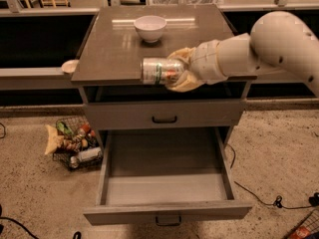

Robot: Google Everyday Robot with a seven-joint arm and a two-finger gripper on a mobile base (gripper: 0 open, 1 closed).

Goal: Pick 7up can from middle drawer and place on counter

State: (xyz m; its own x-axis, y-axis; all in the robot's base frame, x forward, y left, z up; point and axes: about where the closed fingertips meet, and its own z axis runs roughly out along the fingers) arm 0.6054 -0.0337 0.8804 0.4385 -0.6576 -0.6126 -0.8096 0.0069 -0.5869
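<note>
As the gripper point(175, 73) clamped the sideways 7up can point(159, 70) at the counter's point(112, 54) 6 o'clock edge, the middle drawer point(164, 189) gaped.

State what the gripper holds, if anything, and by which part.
The gripper holds the small silvery green-lettered soda can sideways by its arm-side end, near the front of the grey-brown counter.

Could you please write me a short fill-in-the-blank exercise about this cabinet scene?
1. The two-finger gripper holds the small silvery-white, green-lettered soda can at the glossy grey-brown counter's ____ edge.
2. The wide grey middle drawer stands open and ____.
3. The round white bowl sits on the ____.
Missing words: front; empty; counter.
</note>
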